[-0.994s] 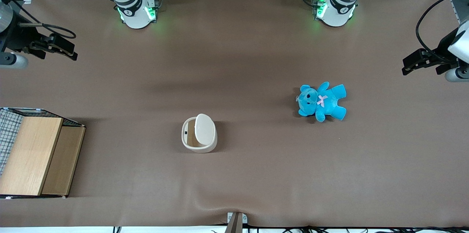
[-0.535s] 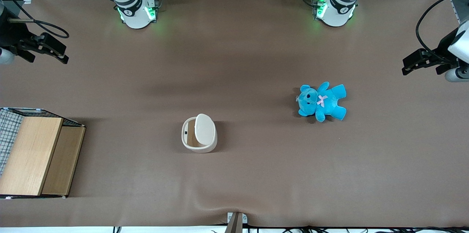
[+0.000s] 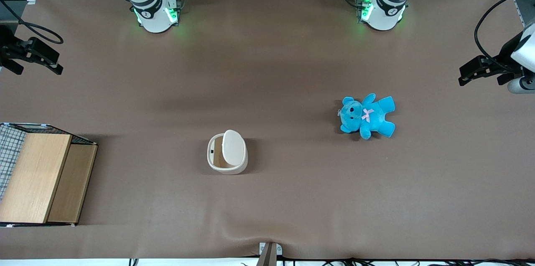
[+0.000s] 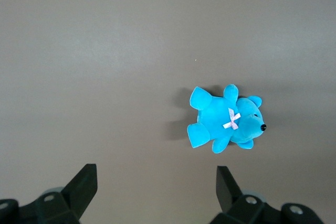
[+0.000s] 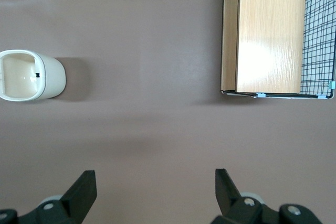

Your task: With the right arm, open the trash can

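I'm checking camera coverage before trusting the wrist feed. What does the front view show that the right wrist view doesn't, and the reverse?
Only the front view shows the blue teddy, the raised lid and both arm bases. Only the right wrist view looks straight into the bin's tan inside and shows the hand open, fingers spread above bare table. Both show the trash can and the wooden box; the hand hangs well away from the can.

No readable text, labels, brands or numbers anywhere. Round marks on the arm bases are too small to read. Gripper (image 3: pixel 46 62) at the working arm's end of the bench, well apart from the trash can (image 3: pixel 227 152), unmarked.
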`<move>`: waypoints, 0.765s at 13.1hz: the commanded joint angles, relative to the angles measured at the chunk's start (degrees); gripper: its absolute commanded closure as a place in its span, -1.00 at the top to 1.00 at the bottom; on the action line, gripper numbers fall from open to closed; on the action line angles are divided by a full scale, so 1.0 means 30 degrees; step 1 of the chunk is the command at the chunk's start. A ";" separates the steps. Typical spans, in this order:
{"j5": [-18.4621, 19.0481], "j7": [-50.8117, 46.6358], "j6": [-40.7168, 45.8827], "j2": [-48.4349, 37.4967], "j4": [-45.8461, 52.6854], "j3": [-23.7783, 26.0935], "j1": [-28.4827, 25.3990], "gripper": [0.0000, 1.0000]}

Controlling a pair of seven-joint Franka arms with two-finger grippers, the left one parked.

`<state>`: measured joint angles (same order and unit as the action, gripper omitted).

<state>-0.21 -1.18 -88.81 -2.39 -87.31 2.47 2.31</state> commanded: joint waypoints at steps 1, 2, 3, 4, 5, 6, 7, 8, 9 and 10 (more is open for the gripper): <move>-0.0136 0.0249 0.0071 0.0004 0.0156 0.0083 0.0196 1.00; -0.0136 0.0219 0.0042 0.0004 0.0186 0.0083 0.0166 1.00; -0.0136 0.0189 0.0042 0.0033 0.0186 0.0083 0.0195 1.00; 0.0154 0.0189 0.0042 0.0092 0.0215 0.0141 0.0137 1.00; 0.0273 0.0218 0.0042 0.0121 0.0215 0.0171 0.0108 1.00; 0.0275 0.0276 0.0042 0.0121 0.0186 0.0171 0.0136 1.00; 0.0333 0.0364 0.0042 0.0150 0.0186 0.0171 0.0137 1.00; 0.0623 0.0365 0.0071 0.0151 0.0186 0.0171 0.0050 1.00; 0.0713 0.0365 0.0100 0.0151 0.0186 0.0200 0.0049 1.00; 0.0714 0.0394 0.0101 0.0151 0.0186 0.0201 0.0078 1.00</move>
<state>0.52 -0.62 -88.81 -2.20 -87.31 2.60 2.31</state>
